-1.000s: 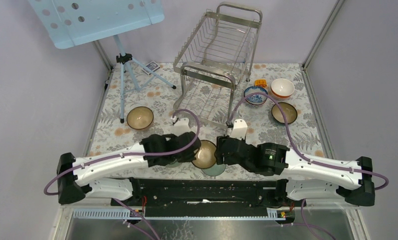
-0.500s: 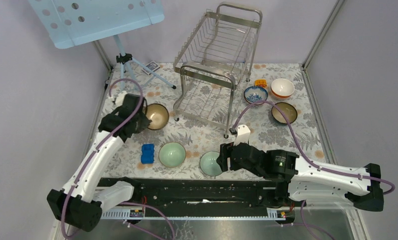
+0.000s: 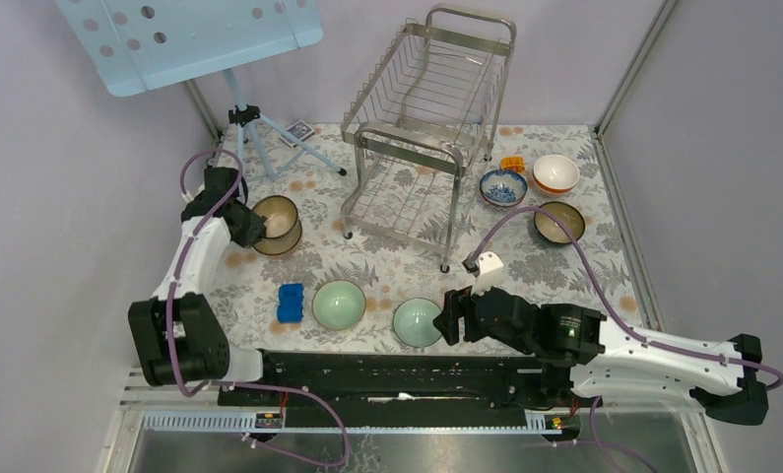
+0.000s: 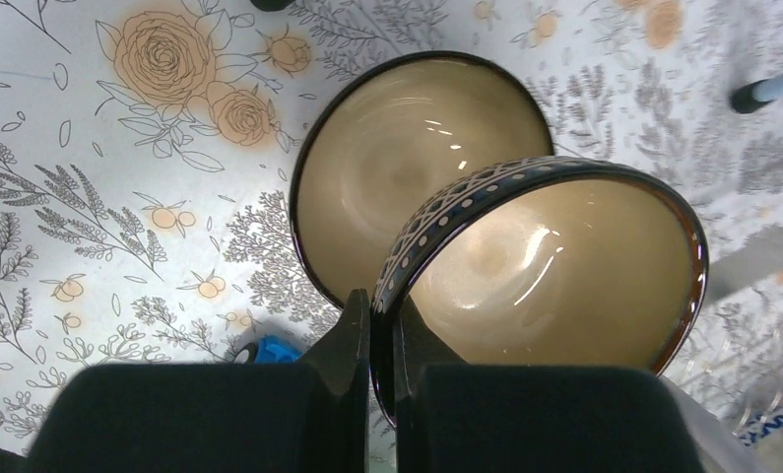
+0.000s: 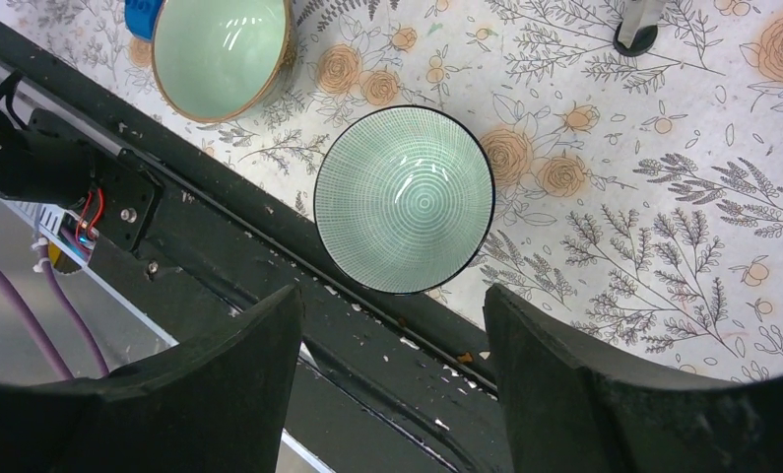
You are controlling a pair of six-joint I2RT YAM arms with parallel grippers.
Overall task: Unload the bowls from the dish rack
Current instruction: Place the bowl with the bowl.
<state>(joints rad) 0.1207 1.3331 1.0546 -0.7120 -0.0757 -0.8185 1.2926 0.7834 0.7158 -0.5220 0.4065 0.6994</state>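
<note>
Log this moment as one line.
left gripper: shut on rim of brown dotted-rim ceramic bowl | right gripper: open, not touching pale green ribbed ceramic bowl

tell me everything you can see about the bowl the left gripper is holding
Small, round, glazed like ceramic: the bowl is glossy tan inside, dark outside, with a band of pale dots and crosshatching below its dark rim. Empty and tilted, it is pinched at the rim by the left gripper, one finger inside, one outside. It hangs over a similar tan-lined bowl on the flowered table; whether they touch is unclear.
</note>
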